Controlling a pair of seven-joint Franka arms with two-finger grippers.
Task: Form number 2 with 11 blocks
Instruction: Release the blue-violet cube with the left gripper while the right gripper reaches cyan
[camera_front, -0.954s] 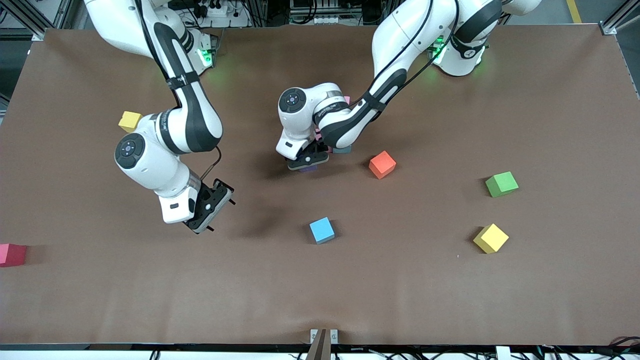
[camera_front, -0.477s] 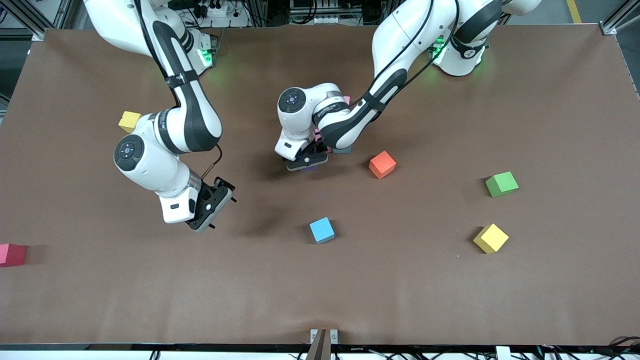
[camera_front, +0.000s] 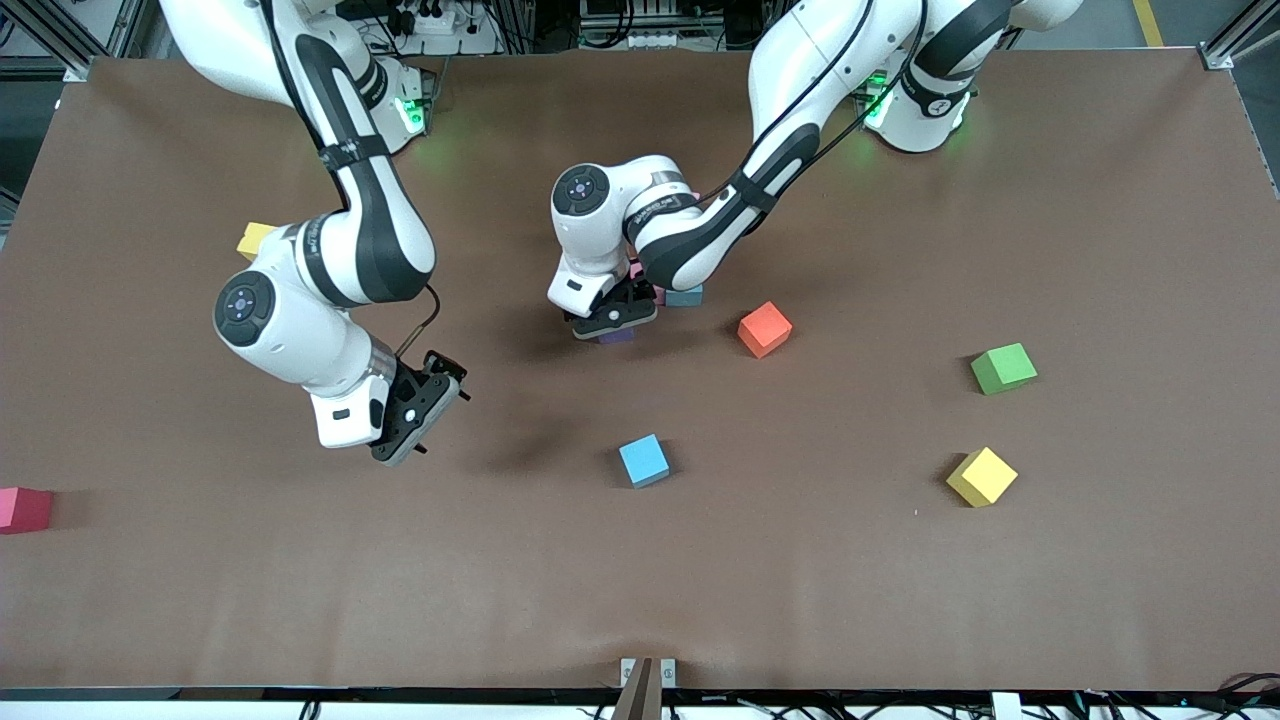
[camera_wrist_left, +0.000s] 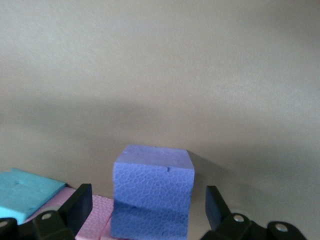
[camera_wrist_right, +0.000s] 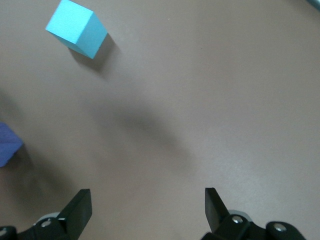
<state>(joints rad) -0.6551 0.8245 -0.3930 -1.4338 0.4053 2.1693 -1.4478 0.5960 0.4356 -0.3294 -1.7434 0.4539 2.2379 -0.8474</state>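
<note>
Purple block (camera_wrist_left: 152, 192) sits on the bench (camera_front: 900, 600) just above the centre of the front view, touching the pink blocks (camera_wrist_left: 102, 221) at the edge of the unfinished number 2. A light blue block (camera_wrist_left: 25, 192) of the same cluster lies just beside the pink ones. The left arm hides most of the figure, so I cannot tell how many blocks are in place.

The left hand (camera_wrist_left: 147, 201) hangs directly over the purple block, released. Its fingers (camera_wrist_left: 80, 207) stand apart on either side, with a gap showing between each one and the foam. Over the last second this hand has lifted slightly and drawn toward the top of the frame while the purple block stayed put. I read that as a placement just finished, with the arm now free to fetch another block.

The right hand (camera_front: 408, 420) is also released and empty, over bare bench in the middle of the frame toward the right arm's end. It has drifted only a little. The loose light blue block (camera_front: 644, 461) lies below centre and also shows in the right wrist view, so it is probably the next pick. An orange block (camera_front: 765, 329) lies near the cluster. A yellow block (camera_front: 981, 476) and a green block (camera_front: 1003, 368) lie well apart toward the left arm's end.
</note>
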